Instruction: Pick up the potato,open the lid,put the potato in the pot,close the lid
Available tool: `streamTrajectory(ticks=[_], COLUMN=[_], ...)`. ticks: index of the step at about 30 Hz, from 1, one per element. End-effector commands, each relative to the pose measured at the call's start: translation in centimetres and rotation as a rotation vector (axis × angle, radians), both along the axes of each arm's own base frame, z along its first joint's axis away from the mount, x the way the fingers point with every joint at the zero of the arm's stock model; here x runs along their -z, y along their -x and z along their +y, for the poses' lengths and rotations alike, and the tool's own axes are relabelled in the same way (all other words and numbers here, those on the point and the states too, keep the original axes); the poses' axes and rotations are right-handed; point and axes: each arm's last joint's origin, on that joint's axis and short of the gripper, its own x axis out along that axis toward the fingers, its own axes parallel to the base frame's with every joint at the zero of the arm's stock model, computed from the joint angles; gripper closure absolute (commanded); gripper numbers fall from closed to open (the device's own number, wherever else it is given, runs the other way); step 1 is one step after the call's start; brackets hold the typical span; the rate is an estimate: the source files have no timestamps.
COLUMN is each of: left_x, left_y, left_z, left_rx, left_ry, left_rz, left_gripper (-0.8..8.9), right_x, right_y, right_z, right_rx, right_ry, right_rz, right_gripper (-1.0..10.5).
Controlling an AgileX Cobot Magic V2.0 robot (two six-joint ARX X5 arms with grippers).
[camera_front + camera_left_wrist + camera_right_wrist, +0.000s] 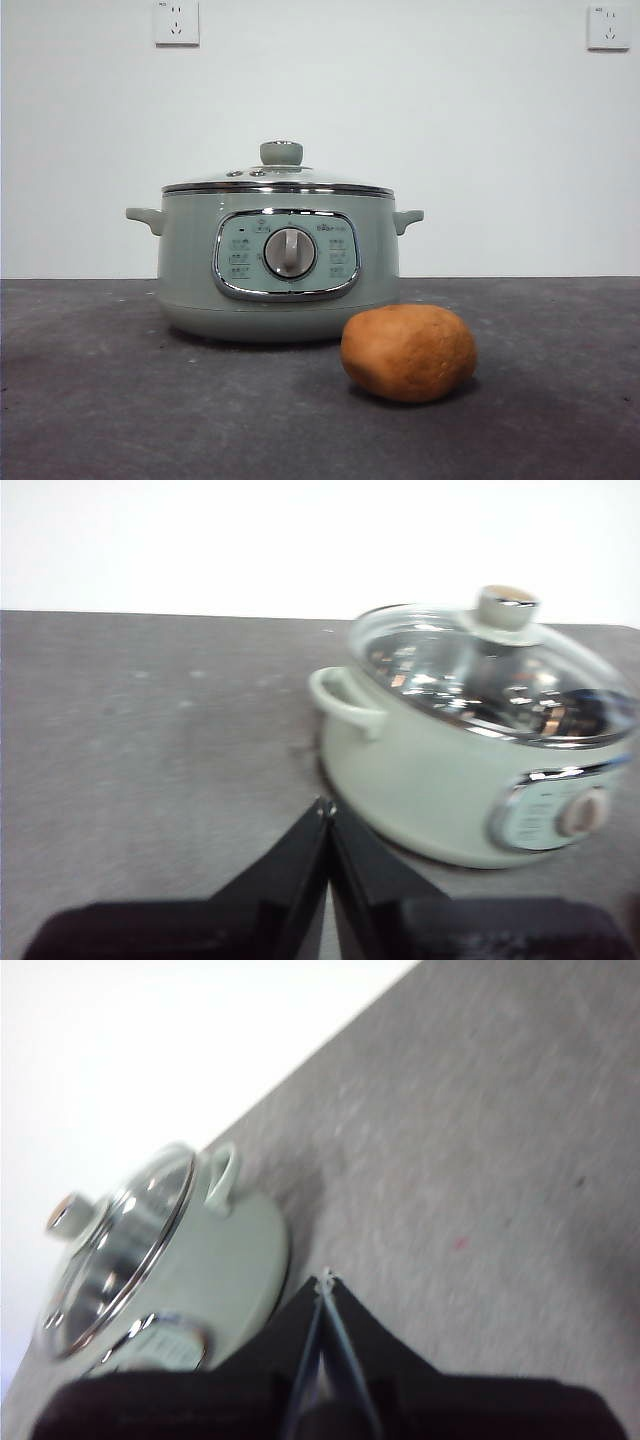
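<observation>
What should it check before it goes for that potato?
1. Potato free on the table, in front of the pot: ok.
2. Lid seated on the pot, knob clear: ok.
3. Left tool empty, jaws shut: not ok, must open before any grasp.
4. Right tool empty, jaws shut: not ok, same.
5. Potato visible to either wrist camera: not ok.
6. What is inside the pot: cannot tell.

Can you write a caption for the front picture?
A potato sits in front of the lidded green pot.
</observation>
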Motion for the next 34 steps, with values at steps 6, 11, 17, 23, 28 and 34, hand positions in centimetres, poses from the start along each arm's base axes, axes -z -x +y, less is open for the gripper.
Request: streamTrajectory(ticks=[6, 11, 17, 23, 28, 34], left_x=[-1.8, -3.0, -5.6, -7.9, -8.8, -8.5], left_y=[-1.4, -2.2, -3.2, -4.1, -4.8, -5.1], left_z=[-0.3, -0.6, -0.9, -1.1, -1.1, -1.2], left_rx=[0.089, 0.158, 0.261, 0.314, 0.320, 0.319], left_ry=[0.029, 0.064, 0.091, 0.086, 0.064, 0.064], left_rz=[0.062, 0.111, 0.165, 0.232, 0.244, 0.272], left_gripper=[8.17, 8.18, 8.19, 8.18, 8.18, 8.18], right_x=[-3.7, -5.7, -7.4, -7.2, -5.4, -2.1], right_y=[-0.6, -2.3, -4.8, -7.7, -9.9, -12.2], right_z=[0.7, 1.2, 1.5, 3.1, 5.5, 9.5], right_rx=[-0.222, -0.412, -0.401, -0.393, -0.411, -0.404], right_ry=[-0.113, -0.211, -0.169, -0.084, -0.002, 0.041], right_rz=[0.276, 0.334, 0.410, 0.507, 0.628, 0.798], right_gripper=[9.4, 9.4, 9.4, 7.2, 3.1, 3.1])
